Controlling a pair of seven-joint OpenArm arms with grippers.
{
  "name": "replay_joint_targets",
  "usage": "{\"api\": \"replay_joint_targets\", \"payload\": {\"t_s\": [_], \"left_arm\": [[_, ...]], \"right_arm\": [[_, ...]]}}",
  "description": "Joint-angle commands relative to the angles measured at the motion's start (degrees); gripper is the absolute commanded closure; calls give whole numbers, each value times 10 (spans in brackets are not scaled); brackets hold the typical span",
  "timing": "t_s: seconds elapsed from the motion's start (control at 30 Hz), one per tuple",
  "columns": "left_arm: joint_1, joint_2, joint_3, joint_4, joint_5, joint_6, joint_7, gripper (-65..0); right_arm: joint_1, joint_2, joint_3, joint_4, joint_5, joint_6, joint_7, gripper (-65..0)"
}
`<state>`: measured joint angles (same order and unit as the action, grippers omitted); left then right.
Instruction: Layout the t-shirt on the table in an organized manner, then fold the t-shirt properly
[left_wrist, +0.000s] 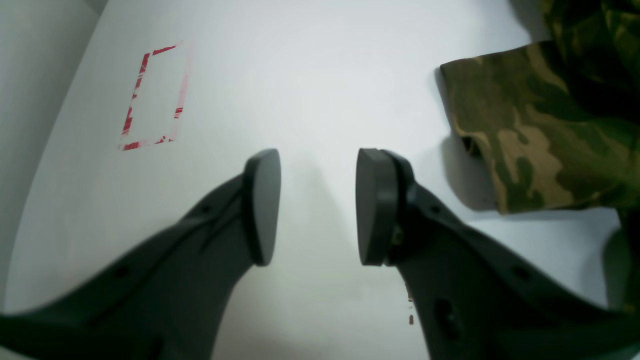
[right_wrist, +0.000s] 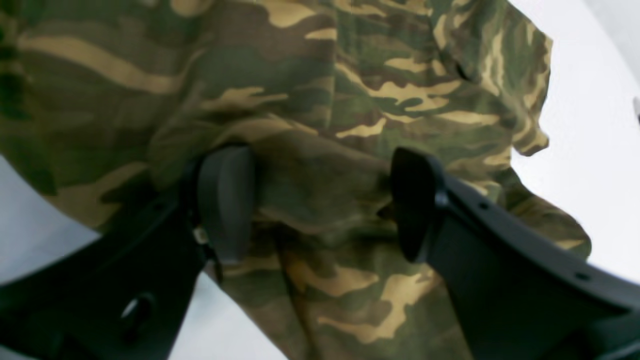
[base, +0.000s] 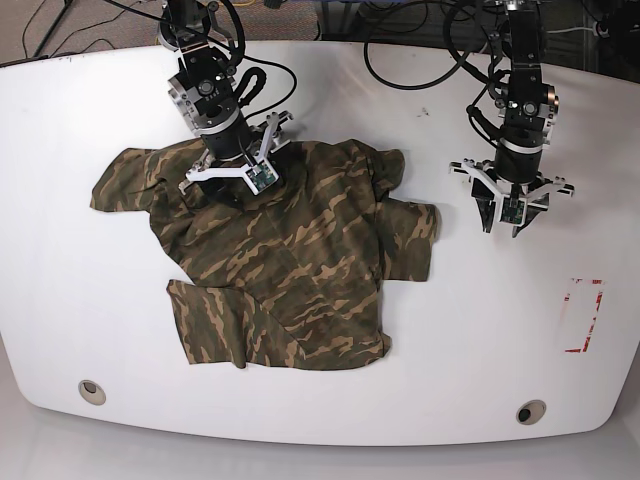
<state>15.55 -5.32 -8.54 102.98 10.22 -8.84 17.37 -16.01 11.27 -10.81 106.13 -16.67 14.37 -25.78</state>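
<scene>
Right gripper (right_wrist: 320, 205), jaws parted astride a raised fold of the soft camouflage-print t-shirt (base: 290, 260) lying rumpled on the glossy white table (base: 480, 330), should pinch only that fold; left gripper (left_wrist: 317, 205) hovers open, empty.

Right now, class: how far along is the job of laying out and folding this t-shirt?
Done: the t-shirt lies mostly spread on the table, though rumpled, its bottom edge doubled over.
In hand: the right claw straddles a raised ridge of cloth near the shirt's top; its jaws stand apart. The left claw hangs open beside a sleeve, holding nothing.
Left: smoothing, then all the proper folding.
</scene>
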Motion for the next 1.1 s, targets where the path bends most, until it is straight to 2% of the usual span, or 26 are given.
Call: {"api": "replay_joint_targets", "payload": {"t_s": [0.0,0.43,0.77,0.9,1.07], "left_arm": [[-4,-4,-2,14,-2,4,-10,-233],[-5,-5,-4,15,-4,2,-9,-231],[-6,-3,-5,13,-4,1,-9,-232],[-6,-4,-4,13,-5,2,-9,-233],[-8,-4,-5,11,-5,1,-9,-236]], "right_arm": [[9,2,4,15,13,-7,10,-407],[39,4,14,23,70,-31,-2,-422],[81,5,12,27,50,-57,-64,-429],[98,5,13,29,48,-56,-100,-406],[120,6,8,35,46,-42,-145,-306]]}}
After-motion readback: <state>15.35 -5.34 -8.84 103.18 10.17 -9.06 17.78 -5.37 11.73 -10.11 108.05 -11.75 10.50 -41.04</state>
